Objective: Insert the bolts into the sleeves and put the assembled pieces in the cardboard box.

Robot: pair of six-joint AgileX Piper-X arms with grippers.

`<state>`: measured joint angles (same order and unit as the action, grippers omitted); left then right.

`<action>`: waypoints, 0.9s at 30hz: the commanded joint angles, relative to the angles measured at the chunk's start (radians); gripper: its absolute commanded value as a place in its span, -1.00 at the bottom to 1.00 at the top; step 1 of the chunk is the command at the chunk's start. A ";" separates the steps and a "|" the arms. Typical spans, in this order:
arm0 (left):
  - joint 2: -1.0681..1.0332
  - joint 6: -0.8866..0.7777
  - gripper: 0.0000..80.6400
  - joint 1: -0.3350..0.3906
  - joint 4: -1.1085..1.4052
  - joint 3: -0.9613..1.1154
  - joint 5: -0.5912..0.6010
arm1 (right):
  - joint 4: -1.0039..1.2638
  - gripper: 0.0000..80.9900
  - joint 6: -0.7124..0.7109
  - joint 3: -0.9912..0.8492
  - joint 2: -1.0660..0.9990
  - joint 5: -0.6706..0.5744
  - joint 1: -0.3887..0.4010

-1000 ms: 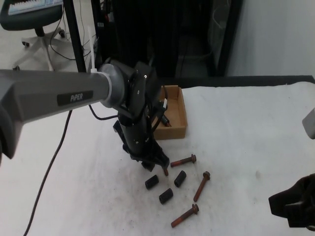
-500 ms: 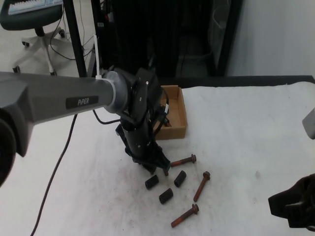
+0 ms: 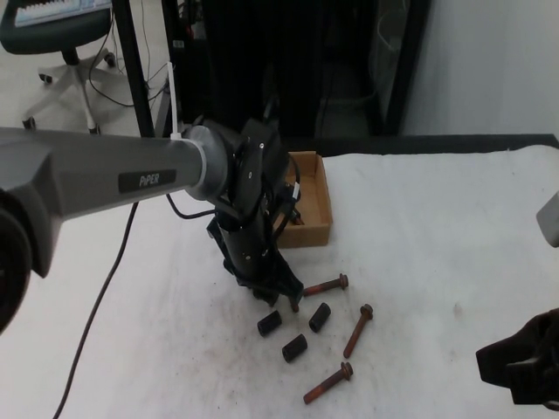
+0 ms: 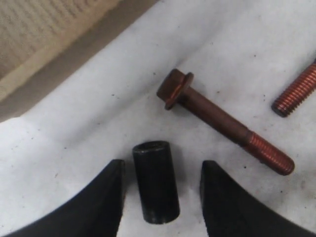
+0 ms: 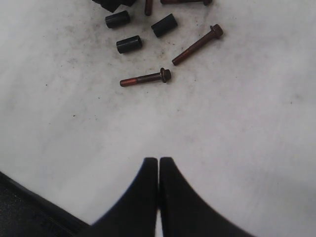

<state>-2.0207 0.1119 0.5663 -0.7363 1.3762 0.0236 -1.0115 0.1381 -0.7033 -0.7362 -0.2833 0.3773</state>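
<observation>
From above, my left pincer [image 3: 279, 297] hung low over the desk [image 3: 437, 227], between the cardboard box [image 3: 312, 209] and the scattered bolts [image 3: 357, 330] and sleeves [image 3: 294, 347]. My left wrist camera showed its fingers spread open, one black sleeve [image 4: 155, 181] lying between them untouched, a bolt [image 4: 224, 128] just beside. My right wrist camera showed my right pincer [image 5: 158, 197] closed on nothing above the white desk
</observation>
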 commanded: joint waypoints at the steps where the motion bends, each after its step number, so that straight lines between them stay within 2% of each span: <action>1: -0.008 0.001 0.11 0.004 0.007 0.007 0.001 | 0.006 -0.98 0.000 0.002 0.009 -0.009 -0.004; 3: -0.008 0.001 -0.03 0.004 0.007 0.007 0.001 | 0.006 -0.98 0.000 0.002 0.009 -0.009 -0.004; 7: -0.008 0.046 -0.56 0.004 -0.017 0.007 0.009 | 0.006 -0.98 0.000 0.002 0.009 -0.009 -0.004; 11: -0.008 0.126 -1.00 0.004 -0.079 0.007 0.019 | 0.006 -0.98 0.000 0.002 0.009 -0.009 -0.004; 14: -0.008 0.192 -1.00 0.004 -0.116 0.007 0.016 | 0.006 -0.98 0.000 0.002 0.009 -0.009 -0.004; 20: 0.006 0.195 -1.00 0.004 -0.118 0.010 0.027 | 0.006 -0.98 0.000 0.002 0.009 -0.009 -0.004; 27: 0.158 0.195 -1.00 -0.018 -0.055 0.006 0.129 | 0.014 -0.98 -0.032 0.002 0.009 -0.018 -0.004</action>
<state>-1.9149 0.3000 0.5560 -0.8122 1.3737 0.1373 -1.0115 0.1262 -0.7033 -0.7362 -0.2852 0.3773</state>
